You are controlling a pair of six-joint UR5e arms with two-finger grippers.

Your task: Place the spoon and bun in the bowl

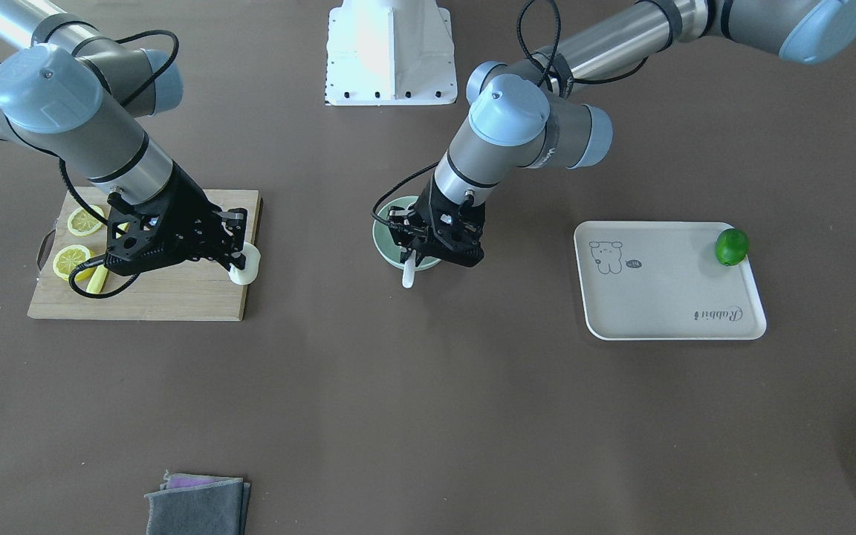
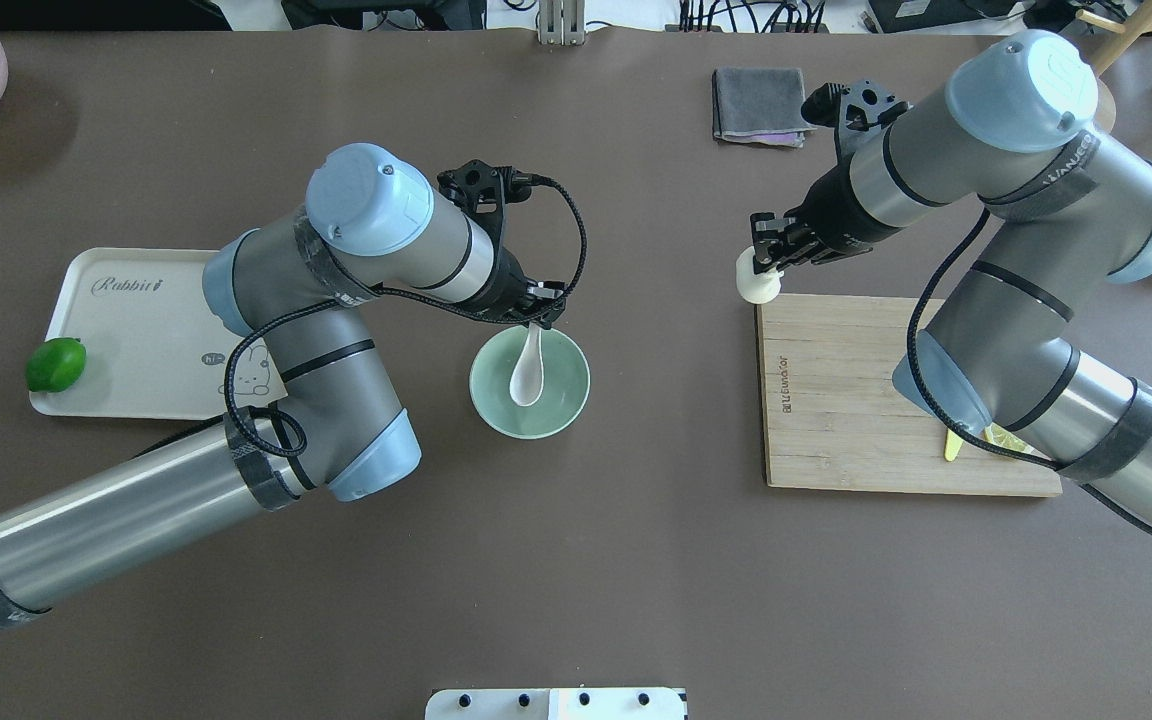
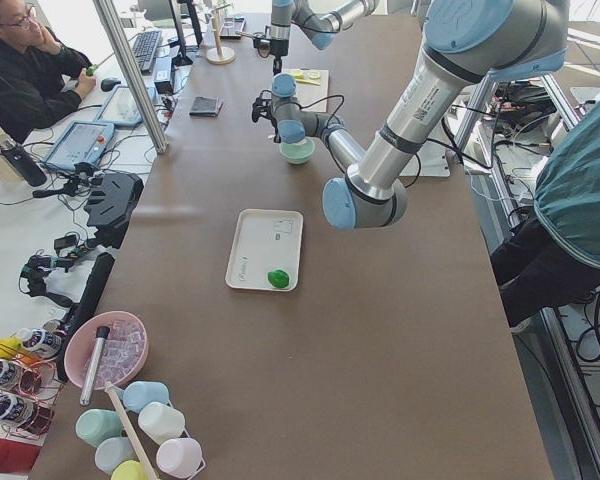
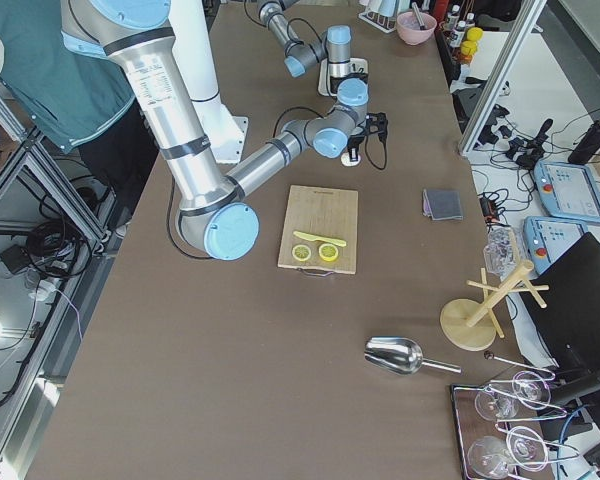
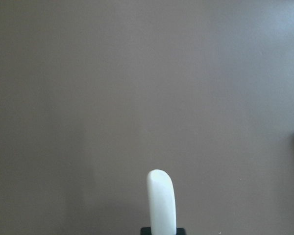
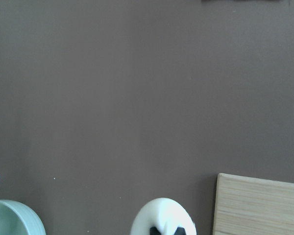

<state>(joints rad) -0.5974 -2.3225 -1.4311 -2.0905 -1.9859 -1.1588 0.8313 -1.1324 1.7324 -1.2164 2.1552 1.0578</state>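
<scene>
Brown table top [image 2: 576,580] carrying the whole layout; every position below is given relative to the round pale mint-green bowl [image 2: 561,398], which stands near the middle. Rectangular bamboo cutting board [image 2: 856,400], well apart from the bowl on the robot's right, bears the leftover lemon slices [image 1: 71,260] and a yellow plastic knife [image 1: 99,279] at its end away from the bowl. Cream rectangular tray with a printed bear [image 2: 136,330], on the robot's left of the bowl, holds only a green lime [image 2: 55,364]. The left gripper [image 2: 534,318] hangs at the bowl's far rim, its jaws closed on the handle of the small glossy white soup spoon [image 2: 527,374]. The deep scoop already lies inside the bowl and the handle slopes up over the rim, an attitude suited to a simple release. The right gripper [image 2: 764,270] is clamped on the small white steamed bun [image 2: 756,285] at the board's corner on the bowl side, far from the robot. The bun is clear of the wood. The bun is thus outside the bowl, and its carry across is judged the remaining step.
</scene>
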